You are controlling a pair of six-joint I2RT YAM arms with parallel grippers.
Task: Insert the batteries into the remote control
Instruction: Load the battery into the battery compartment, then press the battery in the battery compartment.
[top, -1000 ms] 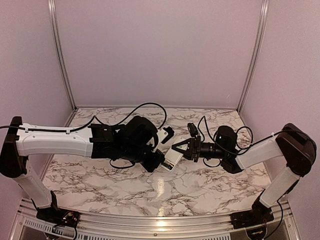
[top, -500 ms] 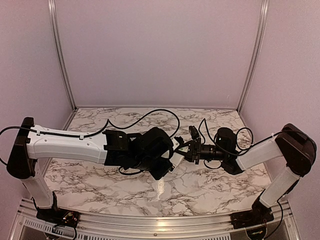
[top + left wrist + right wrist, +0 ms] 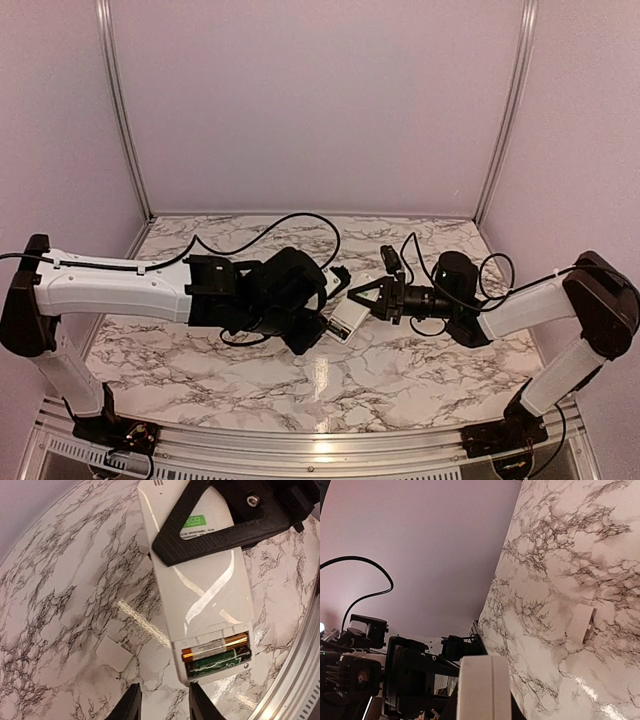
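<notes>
Two batteries (image 3: 215, 649) appear seated in the open compartment of the remote control (image 3: 200, 590), which is clamped above the table (image 3: 60, 580) by the right gripper (image 3: 358, 300). The left gripper (image 3: 162, 702) is parted slightly and empty; the cover (image 3: 114, 653), lying on the marble, seems left to fit.

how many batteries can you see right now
2. A copper-and-black battery and a greenish battery lie side by side in the open end of the remote. More could be hidden under the arms.
</notes>
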